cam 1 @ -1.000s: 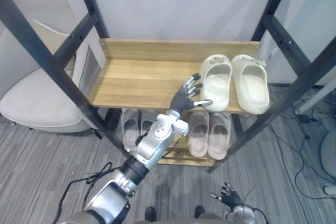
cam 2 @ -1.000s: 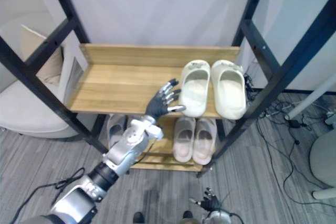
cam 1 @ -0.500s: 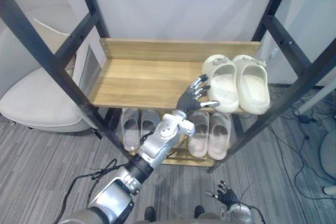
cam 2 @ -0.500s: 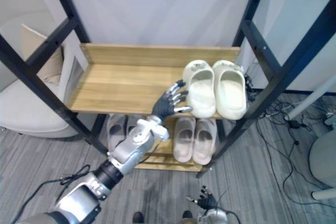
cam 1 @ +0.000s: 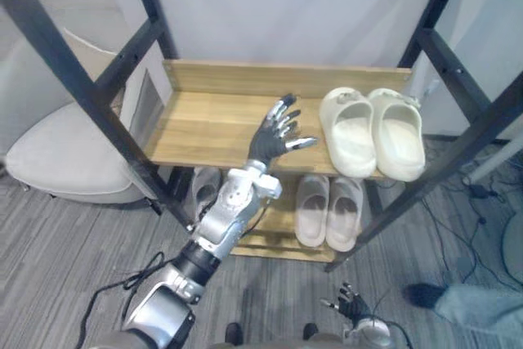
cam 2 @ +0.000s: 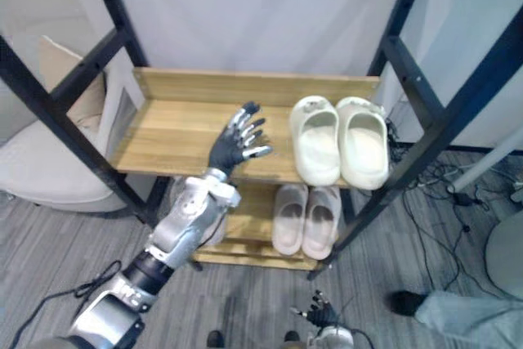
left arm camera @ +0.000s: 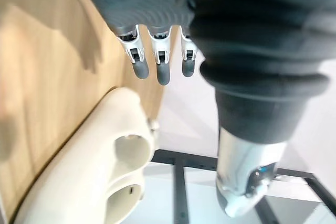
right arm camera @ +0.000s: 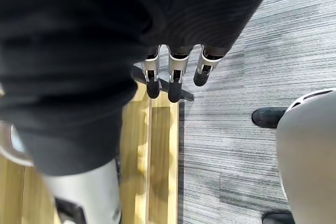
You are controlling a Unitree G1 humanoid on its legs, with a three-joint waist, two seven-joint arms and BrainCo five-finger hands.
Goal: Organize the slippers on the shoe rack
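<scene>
Upper shelf (cam 1: 204, 124) is showing open wood left of the cream slippers (cam 1: 350, 132). Left hand (cam 1: 270, 143) is hovering just left of them, fingers spread, holding nothing, not touching. The slippers are sitting side by side, touching, at the shelf's right end, heels at the front edge. Right hand (cam 1: 353, 311) is hanging well below them, fingers relaxed.

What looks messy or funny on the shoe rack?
Nothing stands out. The cream slippers sit side by side at the top shelf's right end, and the pinkish pair below lies straight too. The left hand is open over bare wood, touching no slipper.
</scene>
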